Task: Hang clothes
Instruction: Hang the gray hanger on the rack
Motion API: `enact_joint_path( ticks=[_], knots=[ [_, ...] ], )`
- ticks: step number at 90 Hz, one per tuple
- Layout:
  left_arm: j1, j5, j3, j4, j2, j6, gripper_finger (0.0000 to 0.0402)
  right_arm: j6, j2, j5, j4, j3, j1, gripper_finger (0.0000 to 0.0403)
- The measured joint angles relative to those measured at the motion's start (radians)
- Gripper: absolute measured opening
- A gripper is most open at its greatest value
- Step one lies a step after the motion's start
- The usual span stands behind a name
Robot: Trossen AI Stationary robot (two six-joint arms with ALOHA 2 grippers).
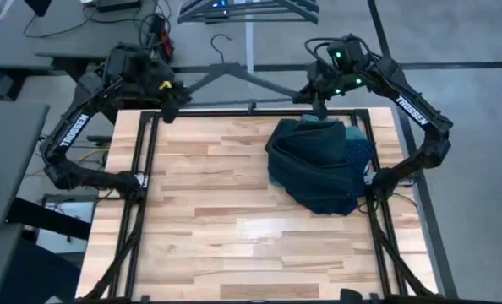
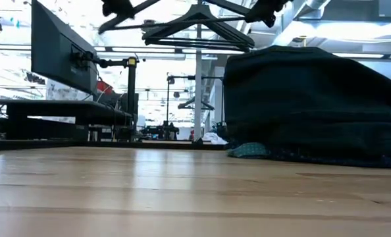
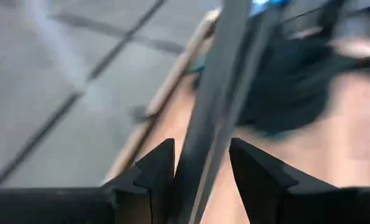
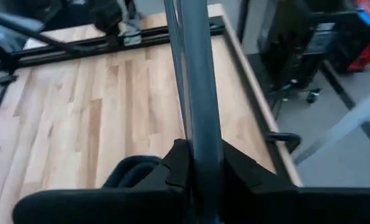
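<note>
A black hanger (image 1: pixel 234 74) hangs in the air over the table's far edge, hook (image 1: pixel 221 42) pointing away from the table, held between both grippers. My left gripper (image 1: pixel 171 91) is shut on its left arm, and my right gripper (image 1: pixel 319 101) is shut on its right arm. The clothes (image 1: pixel 319 165) lie in one dark heap on the table's right half, just near of my right gripper. A teal-green shirt (image 1: pixel 317 123) shows at the heap's far edge and a dotted navy one (image 1: pixel 361 152) at its right. In the low view the heap (image 2: pixel 314 105) rests on the wood. My left gripper pinches the hanger's left arm (image 3: pixel 203 143) between its two fingers (image 3: pixel 160 171), close to the arm's outer end. The bar runs lengthwise out between the fingers. The hanger is lifted clear of the table. My right gripper pinches the hanger's right arm (image 4: pixel 200 124) between its two fingers (image 4: pixel 179 165), near the outer end. The fingers slant down from the right side. The bar runs on out of the jaws, over the table and clear of it.
Several more hangers (image 1: pixel 251 10) hang on a rack beyond the far edge. Black frame rails (image 1: pixel 145 169) run along the table's sides and far edge. The wooden top (image 1: pixel 200 194) left of and near of the heap is bare. A desk with a monitor (image 2: pixel 57 52) stands at the left.
</note>
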Motion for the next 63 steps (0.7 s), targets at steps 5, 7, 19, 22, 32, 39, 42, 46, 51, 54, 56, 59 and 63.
enact_joint_path(
  ticks=[5,7,19,22,32,39,42,46,51,54,56,59,63],
  knots=[
    [0.0,0.041,0.0,-0.004,0.0,-0.006,0.0138,-0.011,0.001,-0.013,-0.004,0.0,0.0,0.0034],
    [0.0,0.048,0.0,-0.005,0.0,-0.006,0.0138,-0.011,0.001,-0.017,-0.004,0.0,0.001,0.0034],
    [0.0,0.067,0.0,0.02,0.0,-0.018,0.0138,-0.003,0.002,-0.023,0.004,0.0,0.0,0.0034],
    [0.0,0.092,0.0,0.037,-0.003,-0.025,0.0138,-0.007,0.002,-0.024,0.001,0.0,0.0,0.0034],
    [0.012,0.175,0.018,0.061,-0.009,-0.046,0.0138,-0.034,0.002,-0.058,-0.025,0.0,-0.001,0.0034],
    [0.024,0.19,0.031,0.048,-0.01,-0.048,0.0138,-0.018,-0.001,-0.082,-0.064,0.0,0.0,0.0034],
    [0.027,0.191,0.036,0.038,-0.009,-0.05,0.0138,-0.011,-0.004,-0.085,-0.079,0.0,0.0,0.0034],
    [0.031,0.192,0.041,0.033,-0.008,-0.051,0.0138,-0.01,-0.01,-0.085,-0.095,0.0,0.001,0.0034],
    [0.032,0.192,0.046,0.047,-0.012,-0.054,0.0138,-0.01,-0.016,-0.085,-0.097,0.0,-0.001,0.0034],
    [0.032,0.192,0.049,0.073,-0.015,-0.056,0.0138,-0.011,-0.017,-0.086,-0.087,0.0,-0.007,0.0034],
    [0.032,0.193,0.05,0.093,-0.018,-0.06,0.0138,-0.012,-0.017,-0.086,-0.078,0.0,-0.011,0.0034],
    [0.033,0.195,0.05,0.12,-0.021,-0.068,0.0138,-0.014,-0.017,-0.087,-0.065,0.0,-0.015,0.0034],
    [0.033,0.197,0.051,0.137,-0.021,-0.07,0.0138,-0.015,-0.014,-0.089,-0.054,0.0,-0.015,0.0034]
  ],
)
